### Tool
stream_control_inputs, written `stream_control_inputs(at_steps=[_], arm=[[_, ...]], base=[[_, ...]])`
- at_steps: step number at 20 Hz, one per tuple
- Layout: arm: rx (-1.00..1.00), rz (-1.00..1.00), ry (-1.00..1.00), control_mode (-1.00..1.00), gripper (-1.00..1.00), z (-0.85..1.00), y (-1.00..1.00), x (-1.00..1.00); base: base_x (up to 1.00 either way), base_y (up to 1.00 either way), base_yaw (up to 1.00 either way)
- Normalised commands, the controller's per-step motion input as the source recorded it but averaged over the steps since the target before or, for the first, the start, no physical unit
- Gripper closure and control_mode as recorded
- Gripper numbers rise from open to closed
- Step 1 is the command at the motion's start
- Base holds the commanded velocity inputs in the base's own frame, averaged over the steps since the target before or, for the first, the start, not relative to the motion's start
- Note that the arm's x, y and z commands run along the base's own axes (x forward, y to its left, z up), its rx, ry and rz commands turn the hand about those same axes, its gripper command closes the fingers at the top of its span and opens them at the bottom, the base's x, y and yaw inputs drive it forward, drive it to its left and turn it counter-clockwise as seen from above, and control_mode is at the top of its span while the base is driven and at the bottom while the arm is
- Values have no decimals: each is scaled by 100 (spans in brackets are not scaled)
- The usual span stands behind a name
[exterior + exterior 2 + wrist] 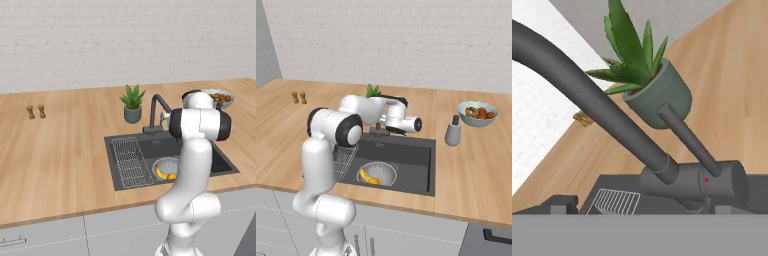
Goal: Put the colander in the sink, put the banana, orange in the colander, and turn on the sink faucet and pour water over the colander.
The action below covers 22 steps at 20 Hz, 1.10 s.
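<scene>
The colander (378, 173) is seen inside the sink (416, 170), on the basin floor toward the front, and in the left base view its right half is covered by the white arm. The banana (366, 176) is lying in the colander along its left inner wall, and the orange (171, 176) is only partly seen beside it as a small bright spot; in the right base view it is hard to separate from the end of the banana. A wire rack (127, 159) is placed in the left part of the sink. The sink faucet (612, 125) stands at the back edge of the basin, and in the hand view it is shown very near: its dark spout runs from the upper left down to the body, its upper end is cut off by the frame, and the thin side lever (687, 137) rises from the body toward the potted plant (644, 75). The gripper (381, 131) is held just beside the faucet base, and its fingertips are seen wide apart at the bottom of the hand view, so it is open. No stream of water is made out below the spout. On the counter (476, 165) a grey bottle (453, 131) and a bowl of fruit (477, 113) are placed at the right, and two small wooden shakers (36, 112) far at the left.
</scene>
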Motion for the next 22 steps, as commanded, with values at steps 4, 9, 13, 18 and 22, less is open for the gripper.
stream_control_inputs(at_steps=[4,9,13,18,22], arm=[[-3,-5,0,-100,-100,-23,0,33],[0,-5,0,-100,-100,-22,0,43],[0,-4,0,-100,-100,-23,-6,48],[0,-3,0,-100,-100,-20,-18,35],[0,-3,0,-100,-100,-21,-26,25]], base=[[0,0,0],[0,0,0],[0,0,0],[0,0,0],[0,0,0]])
